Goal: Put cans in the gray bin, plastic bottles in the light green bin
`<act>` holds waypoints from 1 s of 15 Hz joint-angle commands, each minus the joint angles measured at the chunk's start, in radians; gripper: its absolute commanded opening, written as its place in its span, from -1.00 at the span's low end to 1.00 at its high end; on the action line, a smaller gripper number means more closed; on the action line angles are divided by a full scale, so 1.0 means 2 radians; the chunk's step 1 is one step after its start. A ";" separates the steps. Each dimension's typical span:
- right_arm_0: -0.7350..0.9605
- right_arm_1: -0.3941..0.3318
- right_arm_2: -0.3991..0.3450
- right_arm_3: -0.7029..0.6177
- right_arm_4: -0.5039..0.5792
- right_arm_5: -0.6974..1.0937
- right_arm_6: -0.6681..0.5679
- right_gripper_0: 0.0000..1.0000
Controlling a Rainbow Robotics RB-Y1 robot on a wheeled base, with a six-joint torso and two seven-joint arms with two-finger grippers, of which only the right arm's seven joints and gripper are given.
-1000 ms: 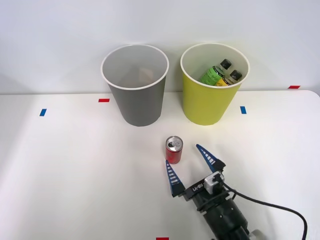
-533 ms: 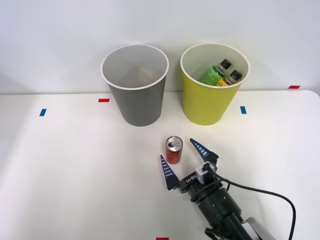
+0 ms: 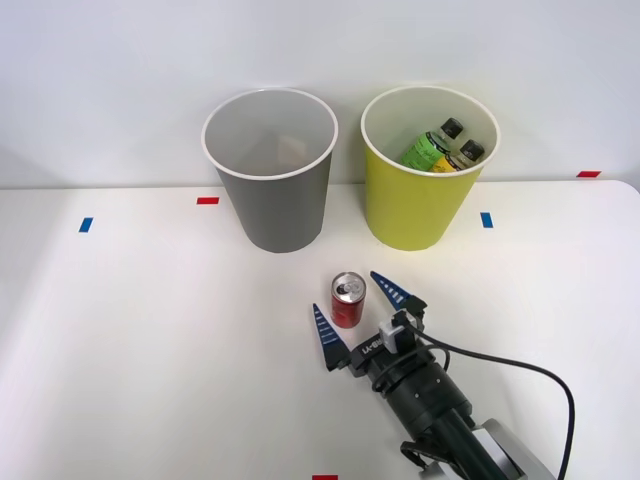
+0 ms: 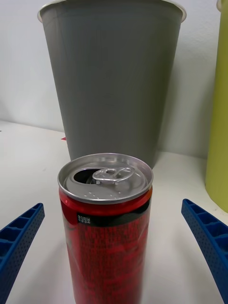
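Note:
A small red can (image 3: 348, 299) with a silver top stands upright on the white table in front of the two bins. My right gripper (image 3: 354, 305) is open, one blue finger on each side of the can, not touching it. The wrist view has the can (image 4: 105, 227) close between the fingertips (image 4: 207, 240), with the gray bin (image 4: 112, 78) behind it. The gray bin (image 3: 272, 200) stands at the back, left of the light green bin (image 3: 418, 205). Two black-capped plastic bottles, one green-labelled (image 3: 428, 147) and one yellow-orange (image 3: 460, 157), lie inside the light green bin.
Small red and blue tape marks dot the table (image 3: 150, 340), among them a blue one (image 3: 486, 219) right of the green bin and a red one (image 3: 208, 200) left of the gray bin. A white wall rises behind the bins.
My right gripper has moved forward and left toward the can, so its open fingers now straddle it. The can and bins have not moved.

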 commanded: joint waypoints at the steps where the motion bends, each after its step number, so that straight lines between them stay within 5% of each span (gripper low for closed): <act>1: -0.006 0.003 0.001 0.000 -0.002 0.010 0.000 0.98; 3: -0.007 0.006 0.002 0.000 -0.002 0.010 0.003 0.63; 5: -0.006 0.006 0.002 0.000 -0.004 0.010 0.000 -0.84; 7: -0.006 0.010 0.002 0.000 -0.009 0.010 0.001 -1.00; 15: -0.002 0.009 -0.001 -0.004 -0.015 0.007 -0.001 -1.00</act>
